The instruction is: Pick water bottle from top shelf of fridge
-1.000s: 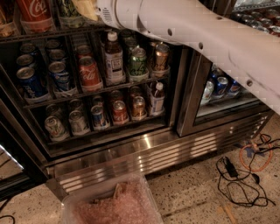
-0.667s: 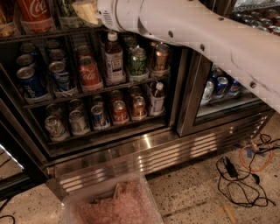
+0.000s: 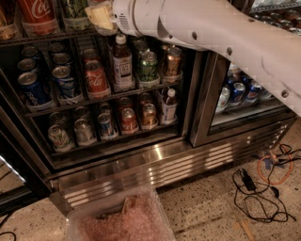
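Reaching into the black-lined, steel-framed drinks fridge (image 3: 155, 162)

A white robot arm (image 3: 211, 33) stretches in from the view's right. Its cream-coloured gripper (image 3: 99, 16) sits at the dark wire top shelf (image 3: 51, 34), just right of a green can. It is shut; whether it is grasping anything cannot be told. The clear, colourless plastic water bottle (image 3: 104, 29) cannot be made out.
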### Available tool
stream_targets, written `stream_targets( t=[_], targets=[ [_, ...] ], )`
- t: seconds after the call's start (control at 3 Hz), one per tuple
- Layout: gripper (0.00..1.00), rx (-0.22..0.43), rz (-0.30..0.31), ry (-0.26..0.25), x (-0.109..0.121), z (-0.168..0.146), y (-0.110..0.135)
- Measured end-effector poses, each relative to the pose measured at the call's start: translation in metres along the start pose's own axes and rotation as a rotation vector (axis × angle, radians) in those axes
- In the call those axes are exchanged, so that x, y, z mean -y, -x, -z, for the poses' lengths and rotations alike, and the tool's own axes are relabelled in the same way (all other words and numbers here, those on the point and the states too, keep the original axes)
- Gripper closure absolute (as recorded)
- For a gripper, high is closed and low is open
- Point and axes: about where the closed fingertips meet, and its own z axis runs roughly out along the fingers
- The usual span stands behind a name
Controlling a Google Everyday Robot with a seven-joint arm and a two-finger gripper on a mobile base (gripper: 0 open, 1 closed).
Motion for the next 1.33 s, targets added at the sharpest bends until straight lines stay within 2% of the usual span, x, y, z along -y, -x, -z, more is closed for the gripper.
stream_targets(
  t=[1.33],
  targets=[
    [1.00,0.016,-0.063,0.039,0.011,0.019,-0.008]
  ],
)
